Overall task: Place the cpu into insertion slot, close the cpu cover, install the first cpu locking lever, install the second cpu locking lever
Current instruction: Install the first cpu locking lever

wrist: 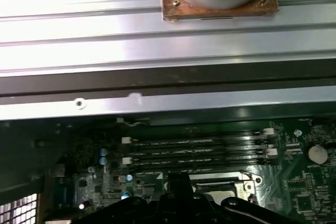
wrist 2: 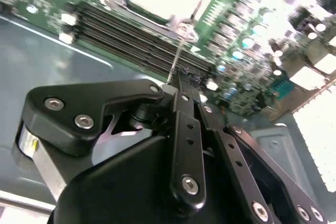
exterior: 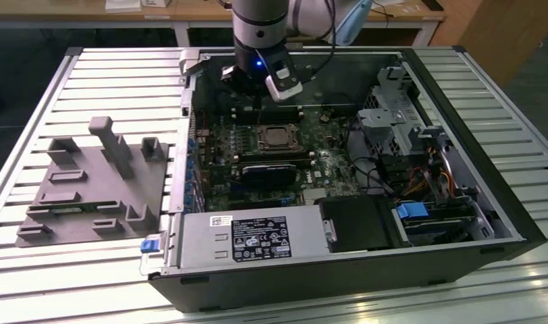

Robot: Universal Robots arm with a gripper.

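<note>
1. Step in hand, my read: seating a locking lever (wrist 2: pixel 177 59). It is a thin wire rod running from the socket corner to the fingertips.
2. To do it well: grip near the rod's free end, swing it down in a flat arc, then nudge it sideways under its catch. Keep clear of the memory slots (wrist: pixel 199 148) just beside.
3. Gripper (wrist 2: pixel 172 88): the fingers (wrist 2: pixel 185 124) are clenched almost together and seem to pinch the lever's end. The contact spot is partly hidden, so it could be a push instead.
4. The cpu (exterior: pixel 276 137) sits in the insertion slot (exterior: pixel 260 143), inside the computer case (exterior: pixel 490 202) on the worktop (exterior: pixel 103 74). The cpu cover (exterior: pixel 276 127) looks folded down over it.
</note>
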